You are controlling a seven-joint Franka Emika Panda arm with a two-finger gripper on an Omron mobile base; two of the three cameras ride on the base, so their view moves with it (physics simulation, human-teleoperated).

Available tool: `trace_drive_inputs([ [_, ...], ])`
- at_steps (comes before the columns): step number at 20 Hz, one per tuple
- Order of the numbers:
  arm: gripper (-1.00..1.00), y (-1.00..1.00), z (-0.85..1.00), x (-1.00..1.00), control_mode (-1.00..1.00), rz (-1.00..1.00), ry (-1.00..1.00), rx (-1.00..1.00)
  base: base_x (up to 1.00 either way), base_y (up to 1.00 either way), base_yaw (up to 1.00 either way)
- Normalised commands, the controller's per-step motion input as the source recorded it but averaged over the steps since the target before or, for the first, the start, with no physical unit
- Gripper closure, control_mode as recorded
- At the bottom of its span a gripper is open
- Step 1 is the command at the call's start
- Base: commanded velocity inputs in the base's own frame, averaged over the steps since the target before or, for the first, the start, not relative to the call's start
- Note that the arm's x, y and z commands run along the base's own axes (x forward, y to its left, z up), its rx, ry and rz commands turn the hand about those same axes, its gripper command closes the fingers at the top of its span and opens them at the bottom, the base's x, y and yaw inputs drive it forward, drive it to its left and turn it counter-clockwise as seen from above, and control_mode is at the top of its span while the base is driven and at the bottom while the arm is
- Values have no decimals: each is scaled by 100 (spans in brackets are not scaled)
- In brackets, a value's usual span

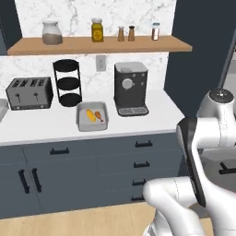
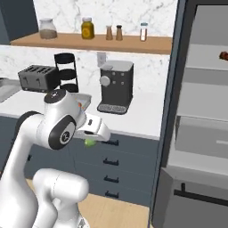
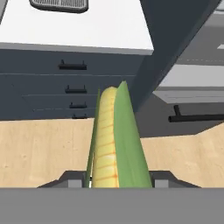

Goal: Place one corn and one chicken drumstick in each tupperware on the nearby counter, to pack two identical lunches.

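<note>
Corn with green husk [image 3: 114,140] clamped between the fingers of the gripper [image 3: 117,178] — above the wooden floor.
One tupperware [image 1: 91,116] near the counter [image 1: 46,126] front edge holds bare corn [image 1: 91,115] beside a drumstick [image 1: 98,115].

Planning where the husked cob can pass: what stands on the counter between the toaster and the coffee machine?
In the left base view, between the toaster and the coffee machine stand the black rack and, nearer the counter's edge, a tupperware.
</note>
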Motion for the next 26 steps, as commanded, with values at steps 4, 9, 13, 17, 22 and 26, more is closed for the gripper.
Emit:
trace_drive_inputs([
  [4,100,0,0,0,100,0,0,0,47,100,0],
  [9,100,0,0,0,100,0,0,0,55,100,0],
  [13,100,0,0,0,100,0,0,0,66,100,0],
  [17,100,0,0,0,100,0,0,0,74,100,-1],
  [22,100,0,0,0,100,0,0,0,77,100,-2],
  [26,100,0,0,0,100,0,0,0,70,100,-3],
])
